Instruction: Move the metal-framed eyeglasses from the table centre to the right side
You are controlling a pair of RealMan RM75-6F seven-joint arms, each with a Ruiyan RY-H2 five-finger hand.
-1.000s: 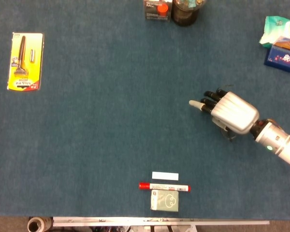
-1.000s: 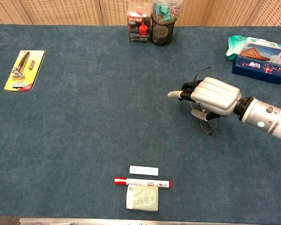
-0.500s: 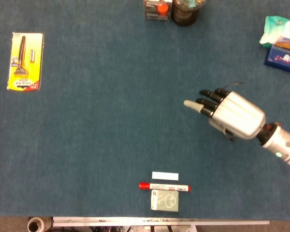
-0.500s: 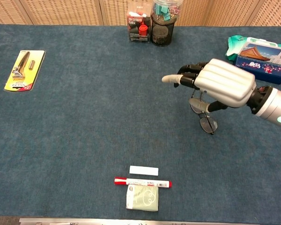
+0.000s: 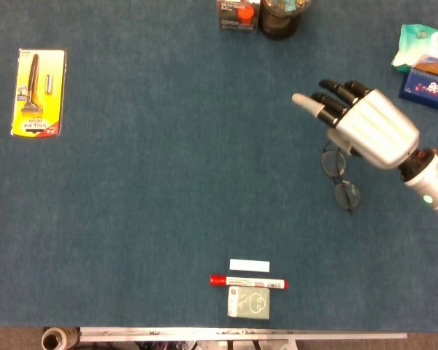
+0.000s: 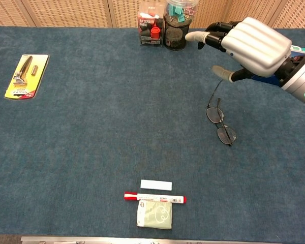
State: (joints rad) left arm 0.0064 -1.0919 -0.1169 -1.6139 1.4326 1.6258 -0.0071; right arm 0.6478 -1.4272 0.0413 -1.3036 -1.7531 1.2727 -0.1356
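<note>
While the right hand [image 6: 251, 46] hangs above the blue worktop [image 6: 91, 132] with its fingers [image 5: 328, 98] spread apart and holding nothing, the metal-framed eyeglasses [image 6: 219, 123] lie flat on the cloth just below it, on the right part of the worktop (the hand does not touch them). Near the front edge lie a red marker [image 5: 248, 281], a white eraser [image 5: 249, 265] and a small green card [image 5: 248, 302]. A yellow razor pack [image 5: 36, 91] lies far left. The left hand is not visible.
</note>
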